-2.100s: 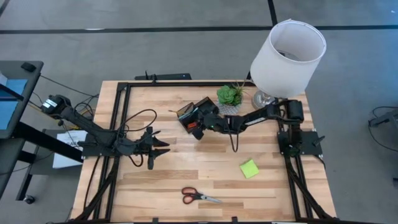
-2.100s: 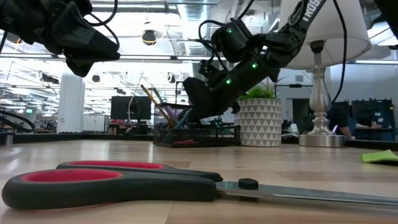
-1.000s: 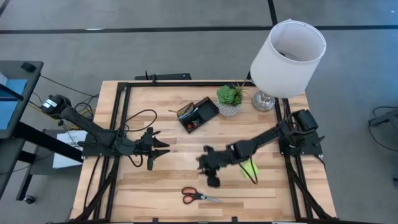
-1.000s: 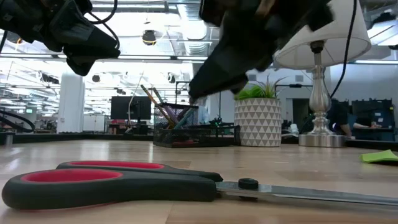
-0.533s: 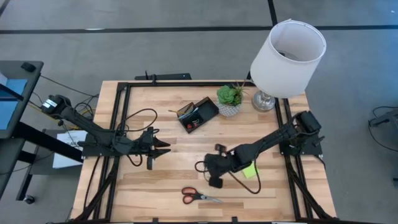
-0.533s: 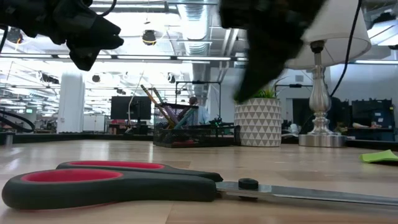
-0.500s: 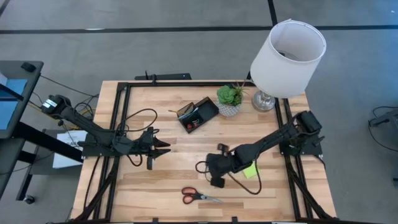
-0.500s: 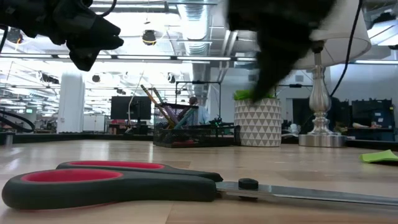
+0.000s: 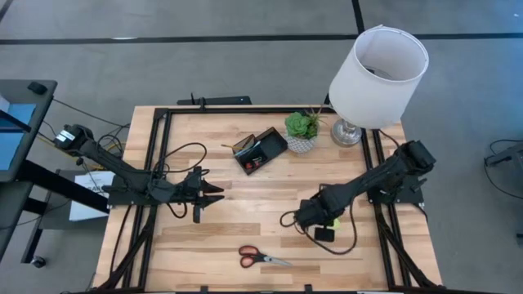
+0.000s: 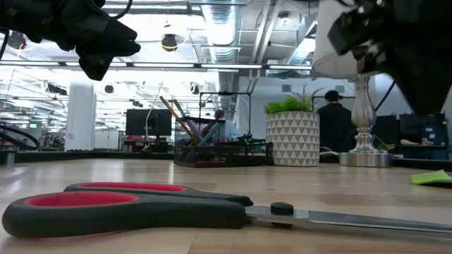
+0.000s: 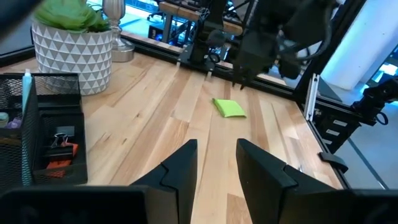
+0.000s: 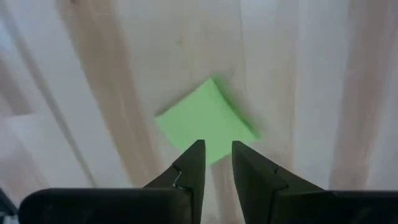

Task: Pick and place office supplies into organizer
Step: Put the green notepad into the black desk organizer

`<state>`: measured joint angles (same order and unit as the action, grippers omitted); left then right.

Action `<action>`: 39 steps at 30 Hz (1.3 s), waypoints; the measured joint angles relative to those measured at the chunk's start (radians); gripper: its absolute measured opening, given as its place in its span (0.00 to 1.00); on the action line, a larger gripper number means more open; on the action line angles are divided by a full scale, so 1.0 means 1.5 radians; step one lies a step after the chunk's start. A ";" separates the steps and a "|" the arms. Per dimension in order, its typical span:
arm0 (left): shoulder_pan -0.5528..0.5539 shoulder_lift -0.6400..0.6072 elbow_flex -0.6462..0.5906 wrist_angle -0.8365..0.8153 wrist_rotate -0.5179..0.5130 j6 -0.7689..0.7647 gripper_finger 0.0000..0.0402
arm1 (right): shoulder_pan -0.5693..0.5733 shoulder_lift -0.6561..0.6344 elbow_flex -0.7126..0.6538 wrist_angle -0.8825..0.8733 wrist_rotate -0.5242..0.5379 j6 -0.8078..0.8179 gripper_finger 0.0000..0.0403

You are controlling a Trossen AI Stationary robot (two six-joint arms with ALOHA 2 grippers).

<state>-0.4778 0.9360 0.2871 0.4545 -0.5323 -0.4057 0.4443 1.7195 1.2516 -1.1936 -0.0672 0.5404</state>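
**Desk:** From above, what sits where?

**Photographer:** The right gripper (image 9: 324, 227) hangs over the sticky-note pad (image 9: 333, 221) on the right half of the table (image 9: 245, 229); only a green sliver shows beside the arm. The left gripper (image 9: 214, 194) waits well apart, across the table. The organizer (image 9: 260, 150) stands toward the far edge, and the scissors (image 9: 261, 258) lie near the front.

**Desk:** And at table height?

**Photographer:** The pad (image 10: 431, 178) lies flat at far right, under the dark right arm.

**Desk:** Left wrist?

**Photographer:** Its fingers (image 11: 181, 167) are a little apart and empty; the pad (image 11: 229, 107) lies far ahead.

**Desk:** Right wrist?

**Photographer:** Straight down: the pad (image 12: 208, 120) sits corner-on just ahead of the fingertips (image 12: 195, 154), which are narrowly parted, holding nothing. The right arm is plainly the nearer.
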 joint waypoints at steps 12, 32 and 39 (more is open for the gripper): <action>0.000 0.000 0.000 0.004 -0.002 0.001 0.26 | -0.097 -0.005 -0.134 0.180 -0.130 -0.200 0.18; 0.000 0.000 0.000 -0.001 -0.002 0.001 0.26 | -0.117 0.002 -0.184 0.232 -0.137 -0.227 0.18; 0.000 0.000 0.000 0.004 -0.001 0.000 0.26 | -0.124 0.002 -0.184 0.255 -0.130 -0.236 0.18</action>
<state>-0.4782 0.9360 0.2867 0.4599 -0.5343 -0.4053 0.2587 1.7222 0.9752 -0.8106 -0.2618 0.1859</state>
